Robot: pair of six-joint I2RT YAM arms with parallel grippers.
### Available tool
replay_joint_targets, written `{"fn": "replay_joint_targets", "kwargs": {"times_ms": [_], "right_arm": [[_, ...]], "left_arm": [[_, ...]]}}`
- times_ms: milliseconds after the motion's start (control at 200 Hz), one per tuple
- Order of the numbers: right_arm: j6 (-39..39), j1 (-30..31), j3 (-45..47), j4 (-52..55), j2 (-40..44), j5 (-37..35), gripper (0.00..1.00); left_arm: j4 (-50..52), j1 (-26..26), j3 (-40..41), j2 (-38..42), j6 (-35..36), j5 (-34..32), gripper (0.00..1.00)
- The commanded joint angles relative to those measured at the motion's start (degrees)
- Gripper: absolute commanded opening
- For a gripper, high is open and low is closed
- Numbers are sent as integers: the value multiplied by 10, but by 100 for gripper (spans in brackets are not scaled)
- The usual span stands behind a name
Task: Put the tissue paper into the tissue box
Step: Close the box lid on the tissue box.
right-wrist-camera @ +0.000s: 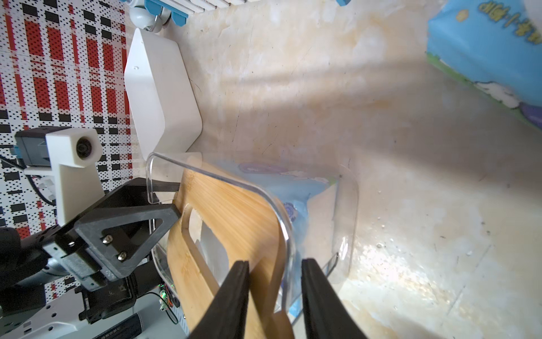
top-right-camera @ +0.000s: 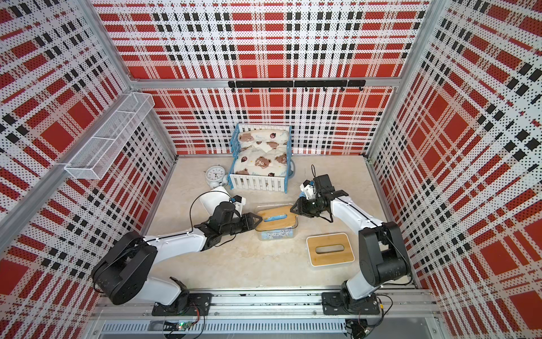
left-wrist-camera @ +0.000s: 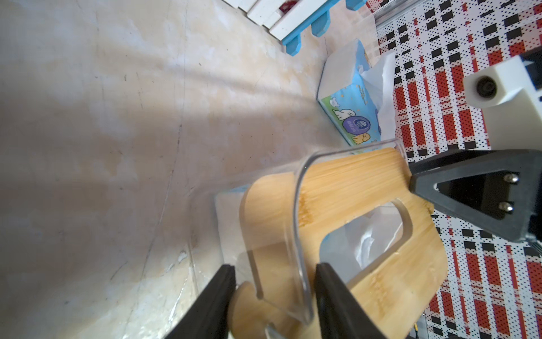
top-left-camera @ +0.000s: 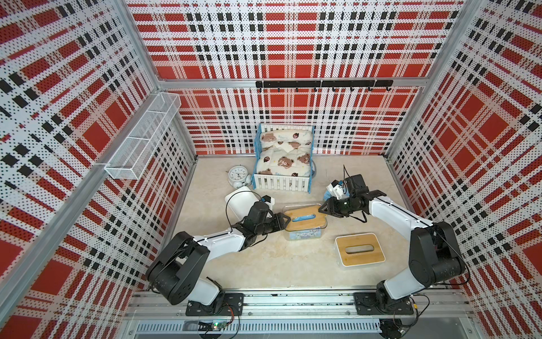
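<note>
Left wrist camera gives the close look: the left gripper (left-wrist-camera: 275,268) has its jaws apart on either side of one end of the clear tissue box (left-wrist-camera: 297,223), with the clear wall and the tip of the bamboo lid (left-wrist-camera: 352,182) between them. Pinching or just straddling? Can't tell from here. On the right wrist camera it's the same story at the opposite end. The right gripper (right-wrist-camera: 275,262) brackets wall and lid edge with its jaws parted, and whether it has bitten down I can't say.

Now the score. In both top views the box sits at centre frame. One tissue pack (top-left-camera: 305,234) is inside it, its blue print showing through the side and white showing through the lid's slot. That part looks done. The lid, though, lies askew, one end tipped rather than seated flat. I'd judge the arms are on the closing-up step, squaring it onto the rim.

What's left? A second tissue pack (left-wrist-camera: 349,97) lies on the table (top-left-camera: 264,264) outside any box. It is near the toy bed (top-left-camera: 283,158) and mostly hidden behind the right arm in the top views. A white box with bamboo lid (top-left-camera: 363,259) sits at lower right of centre, and its contents aren't visible. Roughly halfway, by my reckoning.
</note>
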State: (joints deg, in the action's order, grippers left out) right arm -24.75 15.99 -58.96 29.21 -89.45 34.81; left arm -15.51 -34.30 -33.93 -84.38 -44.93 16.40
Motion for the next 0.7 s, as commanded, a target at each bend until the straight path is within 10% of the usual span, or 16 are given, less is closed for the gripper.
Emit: {"fn": "replay_joint_targets", "kwargs": {"times_ms": [0,691], "right_arm": [[-8,18,20,-7,6,9,35],[26,14,-6,42,11,-21,58]], "left_arm": [[-3,-15,-16,-9,11,2,50],[34,-29,-16,5,31,-60,49]]}}
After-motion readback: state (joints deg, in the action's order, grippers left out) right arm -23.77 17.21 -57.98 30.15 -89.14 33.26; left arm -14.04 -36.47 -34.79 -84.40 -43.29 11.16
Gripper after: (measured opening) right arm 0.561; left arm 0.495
